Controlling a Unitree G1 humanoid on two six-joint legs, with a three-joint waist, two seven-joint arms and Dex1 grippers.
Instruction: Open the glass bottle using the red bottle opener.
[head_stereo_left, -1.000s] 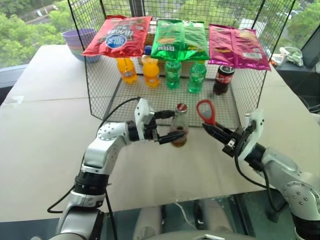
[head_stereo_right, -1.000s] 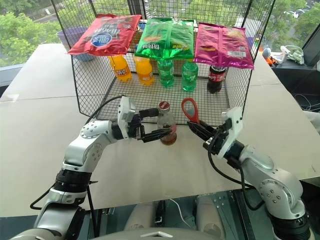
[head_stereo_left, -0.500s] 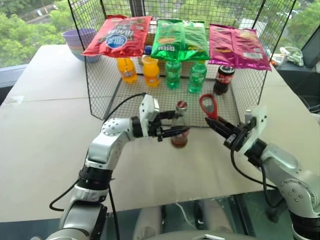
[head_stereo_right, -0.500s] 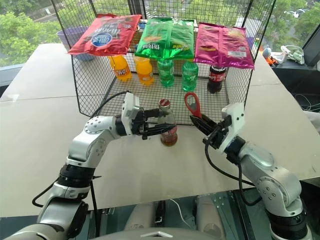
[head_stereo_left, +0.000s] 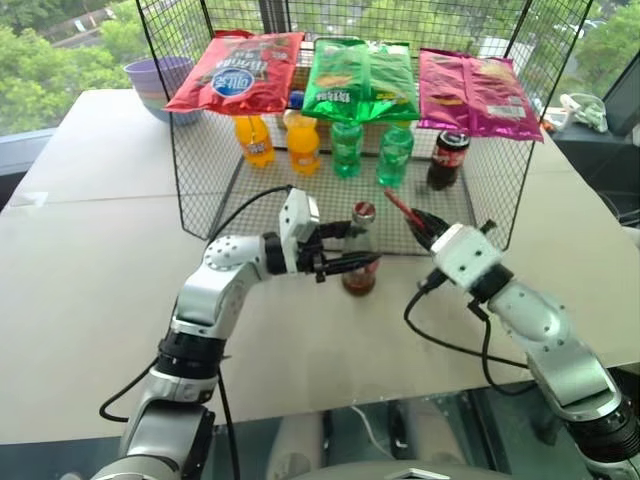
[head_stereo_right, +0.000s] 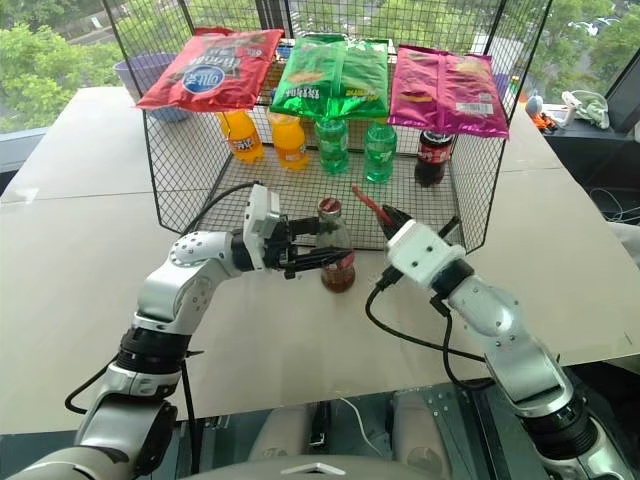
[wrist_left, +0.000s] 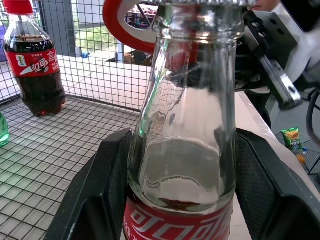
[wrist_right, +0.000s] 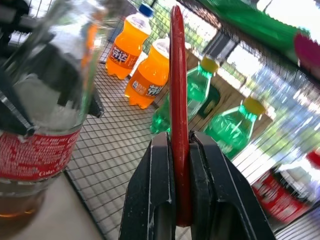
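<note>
L gripper (head_stereo_left: 362, 252): clamped on slim clear glass bottle (head_stereo_left: 359, 262), upright on table.
R gripper (wrist_right: 176, 150): pinching flat red bottle opener (wrist_right: 178, 100), edge-on, just beside cap.
L wrist view: ring head behind neck.

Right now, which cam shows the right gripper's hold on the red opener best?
Right wrist view: both fingers clamp the red opener, seen edge-on. The eye views show the opener small and thin beyond the wrist; the left wrist view catches its ring behind the bottle.
</note>
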